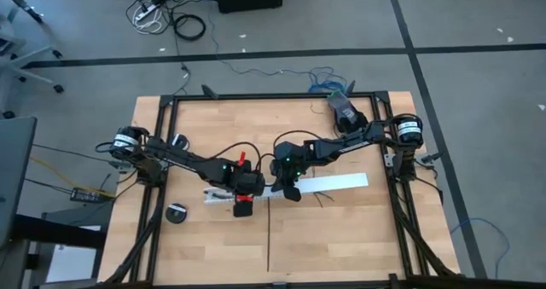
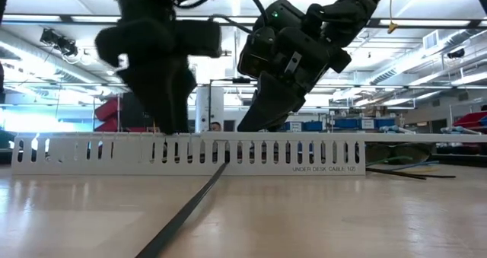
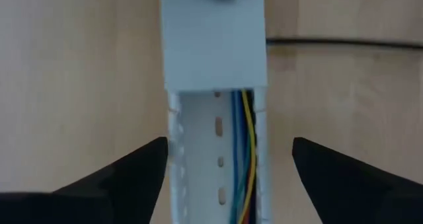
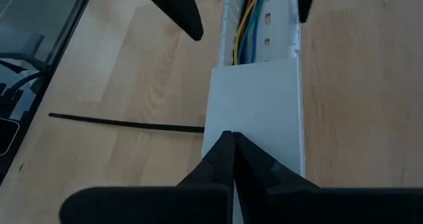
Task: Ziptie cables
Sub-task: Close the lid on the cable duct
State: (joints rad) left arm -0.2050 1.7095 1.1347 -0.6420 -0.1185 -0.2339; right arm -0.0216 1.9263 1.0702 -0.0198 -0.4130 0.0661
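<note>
Left gripper (image 3: 228,168): fingers spread wide, one on each side of the white slotted channel (image 3: 215,65), holding nothing; in the high view it sits over the channel's left part, near the table's middle.
Left fingers (image 3: 125,178): dark tips level with the open stretch of the channel, clear of its walls.
Right gripper (image 4: 231,151): fingers pressed together, the tips resting on the channel's flat white cover (image 4: 254,105), pinching nothing that shows.
Right arm: reaches in from the table's right rear corner to the channel's middle, just beside the left gripper.
Cables (image 3: 243,151): blue, yellow and orange wires lying lengthwise inside the open channel, running under the cover's edge, between the left fingers.
Ziptie (image 4: 125,125): thin black strip flat on the wood, running out crosswise from the channel's side at the covered part toward the table's front edge; no gripper touches it.
Channel: lies flat across the wooden table (image 1: 341,238), cover on its right stretch, slots open on the left.
Black round object (image 1: 177,213): on the table left of the channel, well apart from it.
</note>
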